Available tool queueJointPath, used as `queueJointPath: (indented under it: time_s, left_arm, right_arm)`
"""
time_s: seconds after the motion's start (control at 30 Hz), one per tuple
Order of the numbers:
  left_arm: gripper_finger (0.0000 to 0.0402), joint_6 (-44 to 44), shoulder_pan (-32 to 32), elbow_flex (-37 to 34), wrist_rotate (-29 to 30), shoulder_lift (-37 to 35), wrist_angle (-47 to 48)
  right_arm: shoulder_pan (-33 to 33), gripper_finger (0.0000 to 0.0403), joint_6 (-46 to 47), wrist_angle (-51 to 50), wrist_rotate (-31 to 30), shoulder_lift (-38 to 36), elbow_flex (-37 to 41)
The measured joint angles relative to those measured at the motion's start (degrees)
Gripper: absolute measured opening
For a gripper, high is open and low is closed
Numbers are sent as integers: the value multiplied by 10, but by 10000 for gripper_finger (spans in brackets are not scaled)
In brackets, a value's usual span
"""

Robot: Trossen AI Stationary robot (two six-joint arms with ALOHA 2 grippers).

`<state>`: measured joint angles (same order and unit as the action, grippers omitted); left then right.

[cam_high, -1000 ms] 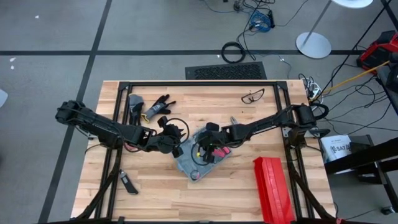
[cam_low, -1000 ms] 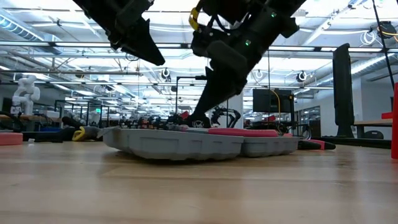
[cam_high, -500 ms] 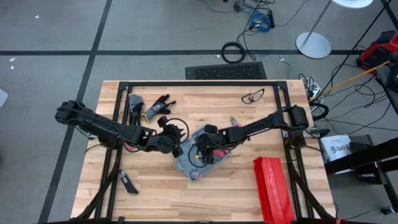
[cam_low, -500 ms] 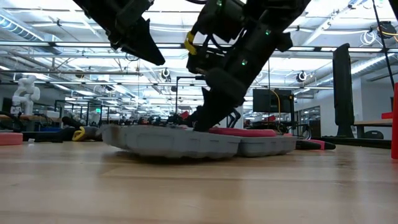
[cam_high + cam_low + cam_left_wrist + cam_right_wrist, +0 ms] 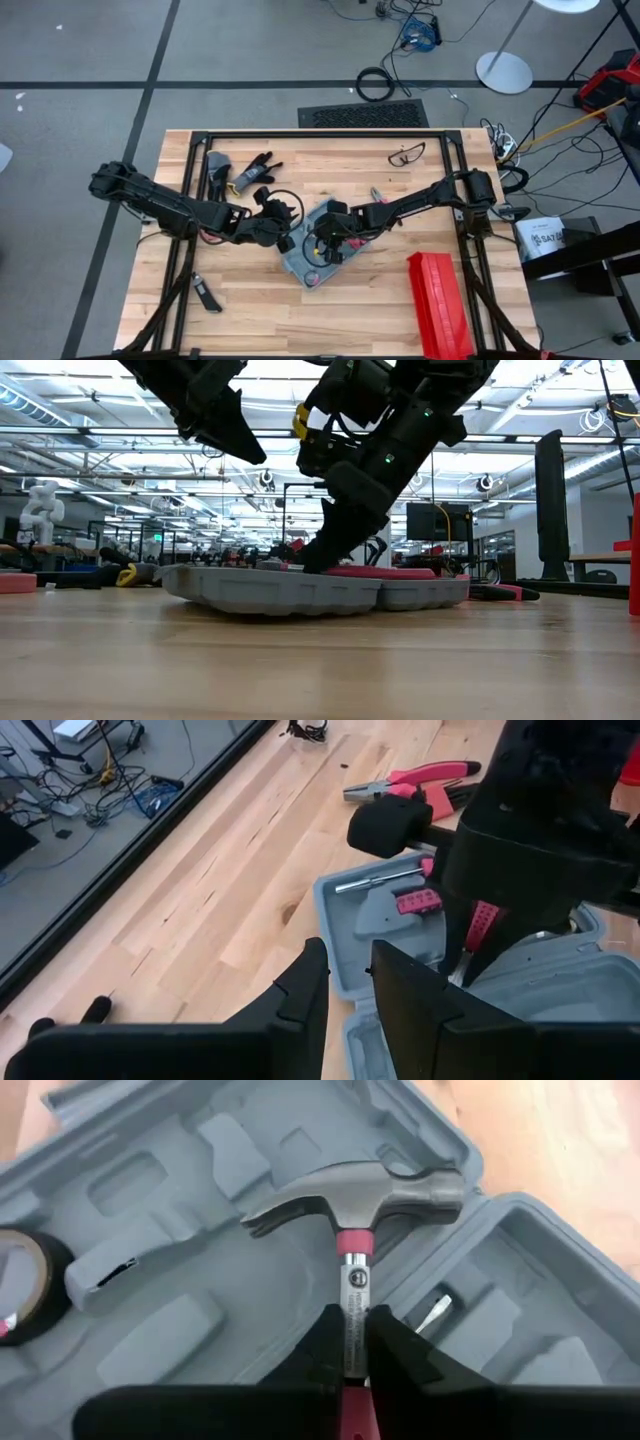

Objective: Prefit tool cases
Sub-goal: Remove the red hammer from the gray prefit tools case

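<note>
With the left gripper (image 5: 348, 982) hovering beside the case (image 5: 190, 1290), jaws slightly parted and empty, the right gripper (image 5: 347, 1342) clamped the hammer (image 5: 360, 1200) over it; seating the hammer in its slot looked next.

**Crowded centre, open front boards**

Both arms meet over the open tool case (image 5: 318, 255), blocking its middle from either side. The red box (image 5: 436, 305) fills the front right. Gloves (image 5: 250, 172) and glasses (image 5: 406, 154) sit along the back. Front-centre planks lie bare.
</note>
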<state>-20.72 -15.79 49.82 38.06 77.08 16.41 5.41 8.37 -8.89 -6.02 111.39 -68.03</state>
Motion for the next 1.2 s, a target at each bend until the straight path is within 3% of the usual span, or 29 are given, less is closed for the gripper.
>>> queueJointPath:
  time_s: [0.27,0.47,0.63,0.8,1.03,1.2]
  left_arm:
    - [86,0,0,0,0,0,0]
    - [86,0,0,0,3,0,0]
    - [86,1,0,0,4,0,1]
    - [86,1,0,0,4,0,1]
    - [86,1,0,0,4,0,1]
    - [86,1,0,0,4,0,1]
  right_arm:
    - [0,1,4,2,1,-24,0]
    - [-9,3,-8,-24,-48,-78,0]
    - [-19,1,-28,-66,3,-89,0]
    - [-5,40,-62,-86,49,-62,0]
    - [-3,121,-61,-86,46,-64,0]
    - [-3,152,-55,-93,46,-41,0]
